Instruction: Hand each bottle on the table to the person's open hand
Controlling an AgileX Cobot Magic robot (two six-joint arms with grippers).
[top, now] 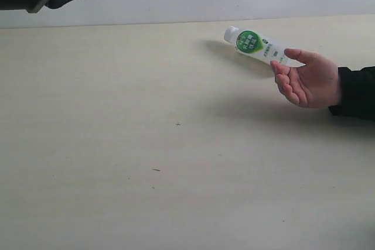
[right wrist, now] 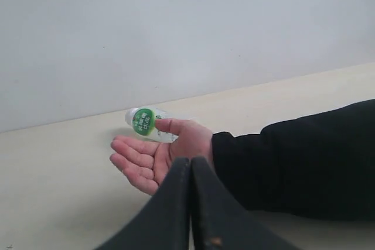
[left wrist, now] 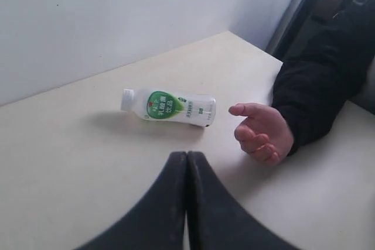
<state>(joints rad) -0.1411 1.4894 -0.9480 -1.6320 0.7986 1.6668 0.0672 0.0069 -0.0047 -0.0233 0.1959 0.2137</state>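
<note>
- Left hand (left wrist: 187, 155): fingers pressed together, holding nothing, above the table (top: 117, 144).
- Right hand (right wrist: 191, 161): likewise closed and empty.
- White bottle (left wrist: 169, 106) with a green mark lies on its side just beside the person's open hand (left wrist: 263, 134), a small gap between them.

left claw (left wrist: 186, 161): jaws pressed together | right claw (right wrist: 190, 165): jaws pressed together

One bottle (top: 255, 45), one hand (top: 310, 80), seemingly two grippers (left wrist: 186, 156) (right wrist: 190, 162).
</note>
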